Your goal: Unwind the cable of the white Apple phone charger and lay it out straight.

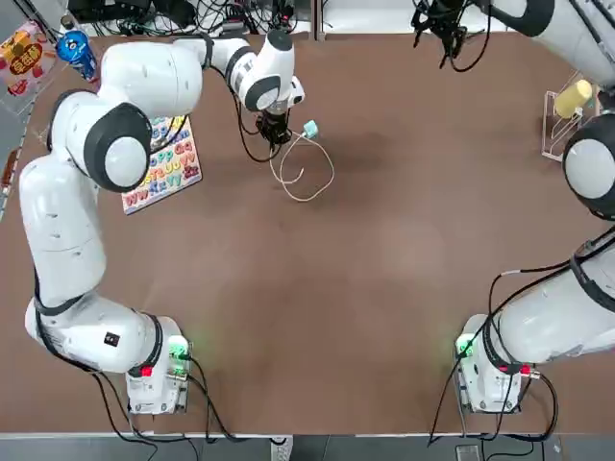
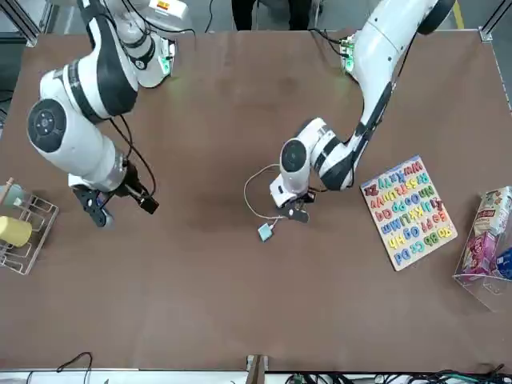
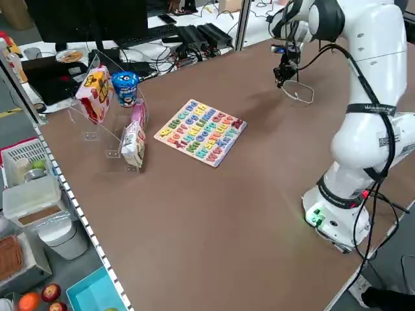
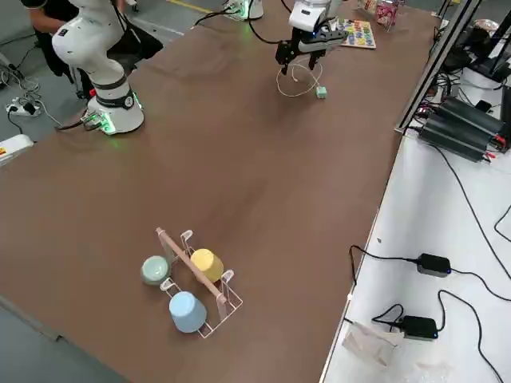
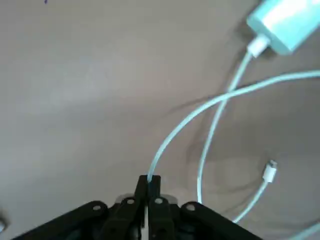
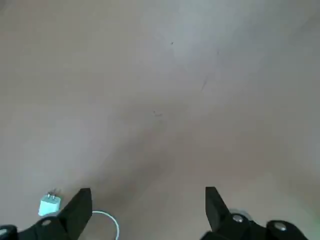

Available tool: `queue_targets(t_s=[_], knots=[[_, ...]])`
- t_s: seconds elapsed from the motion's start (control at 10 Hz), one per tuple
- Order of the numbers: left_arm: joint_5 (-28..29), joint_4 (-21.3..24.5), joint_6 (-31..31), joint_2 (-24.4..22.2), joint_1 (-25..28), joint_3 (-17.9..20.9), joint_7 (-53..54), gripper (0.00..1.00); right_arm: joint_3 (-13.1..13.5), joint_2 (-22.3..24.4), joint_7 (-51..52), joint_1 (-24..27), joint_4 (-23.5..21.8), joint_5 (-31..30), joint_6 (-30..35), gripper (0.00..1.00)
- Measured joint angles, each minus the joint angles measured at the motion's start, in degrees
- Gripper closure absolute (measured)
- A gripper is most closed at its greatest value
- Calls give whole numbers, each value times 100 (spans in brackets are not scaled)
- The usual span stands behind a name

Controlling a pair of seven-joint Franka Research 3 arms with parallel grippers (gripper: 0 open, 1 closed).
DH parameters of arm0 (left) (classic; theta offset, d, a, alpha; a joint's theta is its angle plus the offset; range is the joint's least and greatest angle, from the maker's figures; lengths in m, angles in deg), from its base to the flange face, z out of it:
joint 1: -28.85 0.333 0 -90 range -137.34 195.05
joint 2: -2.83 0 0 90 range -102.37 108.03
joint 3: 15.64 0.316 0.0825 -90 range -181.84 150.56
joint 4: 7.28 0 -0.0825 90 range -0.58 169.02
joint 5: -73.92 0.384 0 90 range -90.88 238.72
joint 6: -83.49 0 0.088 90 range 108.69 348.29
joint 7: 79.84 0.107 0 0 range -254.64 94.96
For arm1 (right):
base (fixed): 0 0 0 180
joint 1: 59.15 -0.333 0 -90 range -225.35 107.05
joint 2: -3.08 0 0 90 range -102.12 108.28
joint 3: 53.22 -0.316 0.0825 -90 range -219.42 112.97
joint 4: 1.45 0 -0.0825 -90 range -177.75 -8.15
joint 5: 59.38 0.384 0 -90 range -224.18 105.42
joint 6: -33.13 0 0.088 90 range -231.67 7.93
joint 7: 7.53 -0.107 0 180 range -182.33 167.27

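Tabletop (image 1: pixel 384 250) below, left end effector (image 5: pixel 149 181) pinches the cable (image 5: pixel 175 131) near the charger (image 5: pixel 285 22).

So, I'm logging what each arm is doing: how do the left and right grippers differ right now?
The left gripper is shut on the cable; the right gripper is open and empty. The left is beside the charger, the right well away from it. Both point down over the table.
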Motion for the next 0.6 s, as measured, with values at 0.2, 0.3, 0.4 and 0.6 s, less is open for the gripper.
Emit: queue_targets(t_s=[0.2,0.3,0.4,0.6], knots=[[0,-17,-806,-381,-1,-135,119,96,-9,-368,-732,-354,-20,-9,-478,0],[0,-17,-1138,-605,0,-181,180,96,-10,-579,-1046,-516,-21,-43,-657,0],[0,-15,-1407,-771,1,-226,224,96,-8,-738,-1316,-611,-19,-65,-808,0],[-34,-6,-1818,-915,4,-406,227,96,-9,-894,-1761,-735,6,-80,-1082,0]])
